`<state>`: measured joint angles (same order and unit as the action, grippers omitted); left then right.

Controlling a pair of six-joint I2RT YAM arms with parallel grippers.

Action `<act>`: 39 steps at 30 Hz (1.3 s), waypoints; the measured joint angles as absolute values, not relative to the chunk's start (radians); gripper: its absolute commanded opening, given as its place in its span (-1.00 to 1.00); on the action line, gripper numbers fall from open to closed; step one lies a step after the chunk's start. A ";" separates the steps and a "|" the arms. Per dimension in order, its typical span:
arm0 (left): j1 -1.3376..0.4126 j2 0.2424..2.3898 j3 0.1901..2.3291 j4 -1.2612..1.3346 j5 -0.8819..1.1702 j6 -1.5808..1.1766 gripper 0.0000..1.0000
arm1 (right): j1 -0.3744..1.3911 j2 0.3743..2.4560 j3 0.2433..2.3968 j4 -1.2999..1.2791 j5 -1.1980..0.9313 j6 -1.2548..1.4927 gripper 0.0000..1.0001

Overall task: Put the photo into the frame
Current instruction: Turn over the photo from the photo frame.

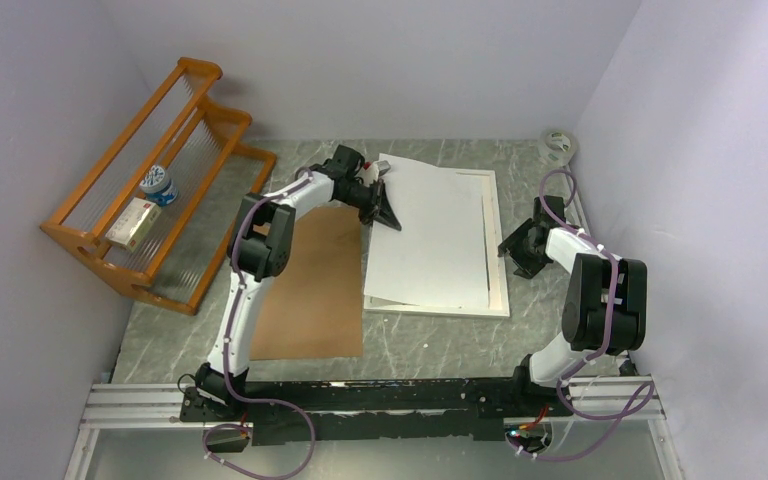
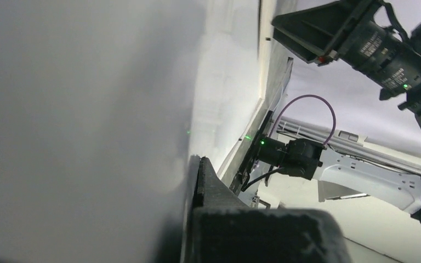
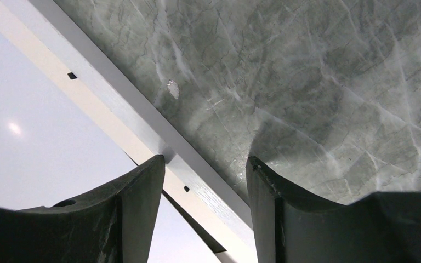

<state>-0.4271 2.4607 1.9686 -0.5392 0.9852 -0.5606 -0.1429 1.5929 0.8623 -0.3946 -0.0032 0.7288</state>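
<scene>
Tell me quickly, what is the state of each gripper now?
Left gripper: closed on the photo edge.
Right gripper: open, holding nothing, at the frame rim.

You see: counter (image 1: 430, 342) smooth grey marbled stone-look | frame (image 1: 496, 250) matt white, faint grain | photo (image 1: 430, 235) plain matt white paper | board (image 1: 310, 290) matt brown hardboard | rack (image 1: 200, 70) glossy orange wood | your fingers (image 3: 137, 208) matt black plastic

Claw: right gripper (image 3: 205, 161), two black plastic fingers standing apart, nothing held between them.
Between the fingers: thin white rectangular picture frame (image 3: 115, 104), one rail crossing diagonally, two small dark notches.
Ahead, right-finger side: grey marbled tabletop (image 3: 307, 82), small white fleck (image 3: 172, 89).
Left-finger side: pale glossy surface (image 3: 33, 164), one light glint.
</scene>
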 measured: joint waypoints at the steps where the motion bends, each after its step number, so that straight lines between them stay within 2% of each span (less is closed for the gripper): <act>1: -0.428 2.449 1.953 -0.517 0.994 -0.561 -0.95 | -0.143 1.593 0.863 -0.395 -0.003 0.729 0.20; 20: -0.448 2.270 1.770 -0.233 1.043 -0.592 -0.95 | -0.144 1.589 0.858 -0.392 -0.003 0.726 0.20; 39: -0.507 2.181 1.711 -0.095 1.085 -0.541 -0.95 | -0.150 1.587 0.857 -0.392 -0.002 0.725 0.20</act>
